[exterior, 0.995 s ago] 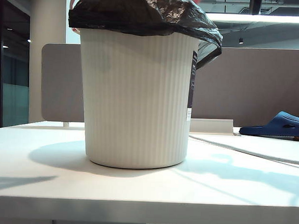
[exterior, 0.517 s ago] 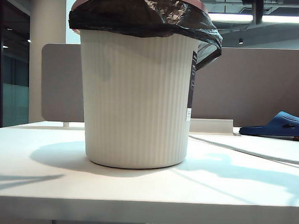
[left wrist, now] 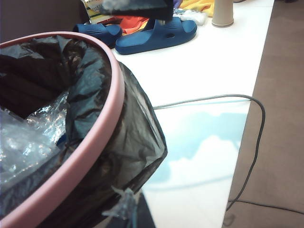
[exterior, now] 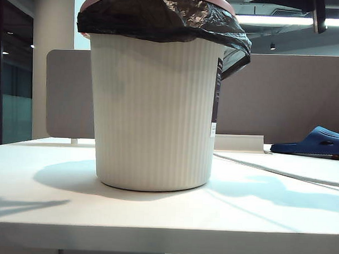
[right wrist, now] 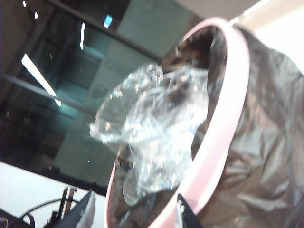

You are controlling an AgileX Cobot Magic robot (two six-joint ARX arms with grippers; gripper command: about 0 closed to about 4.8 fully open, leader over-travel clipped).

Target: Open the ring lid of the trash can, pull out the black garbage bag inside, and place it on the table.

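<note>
Lowered onto the trash can (exterior: 154, 112), the pink ring lid (right wrist: 223, 128) grips the black garbage bag (exterior: 162, 18) — bag unpulled; left gripper (left wrist: 135, 5) clenched empty, right gripper (right wrist: 135, 211) part open by the ring.

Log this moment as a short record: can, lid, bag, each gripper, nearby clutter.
trash can: upright on the table
ring lid: pink hoop on the rim, over the bag's folded edge
black garbage bag: inside the can, edge draped over the rim; crumpled clear plastic inside it
left gripper: near the can's rim, fingertips visible; shut
right gripper: jaws straddling the ring lid, part open
clutter: blue slippers and a grey cable on the table
</note>
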